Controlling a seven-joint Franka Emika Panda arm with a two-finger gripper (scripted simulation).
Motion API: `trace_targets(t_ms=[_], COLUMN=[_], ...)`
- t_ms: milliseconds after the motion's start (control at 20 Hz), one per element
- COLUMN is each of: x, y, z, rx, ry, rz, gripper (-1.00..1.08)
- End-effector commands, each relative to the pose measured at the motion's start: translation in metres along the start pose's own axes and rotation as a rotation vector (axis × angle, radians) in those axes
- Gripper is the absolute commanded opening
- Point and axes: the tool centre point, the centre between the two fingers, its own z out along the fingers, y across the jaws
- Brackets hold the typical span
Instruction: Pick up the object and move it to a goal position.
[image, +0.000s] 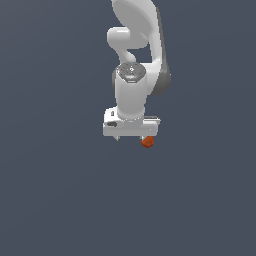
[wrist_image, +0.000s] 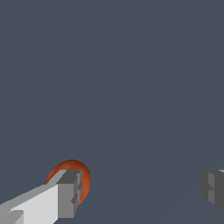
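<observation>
My gripper (image: 132, 137) hangs with its jaws wide apart, holding nothing. The orange-red lump (image: 147, 142) sits under one fingertip (wrist_image: 69, 192) rather than between the two, at the exterior view's right. It looks small, light and hard; being rounded, it may slip, so I'd centre over it and pinch across its middle.
</observation>
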Motion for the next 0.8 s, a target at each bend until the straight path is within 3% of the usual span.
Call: trace_targets(t_ms=[0, 750], x=[0.0, -0.002], y=[0.0, 0.011], z=[0.0, 0.011], rx=[0.0, 0.025], ry=[0.0, -0.01], rz=[0.0, 0.041], gripper=[1.0, 1.0])
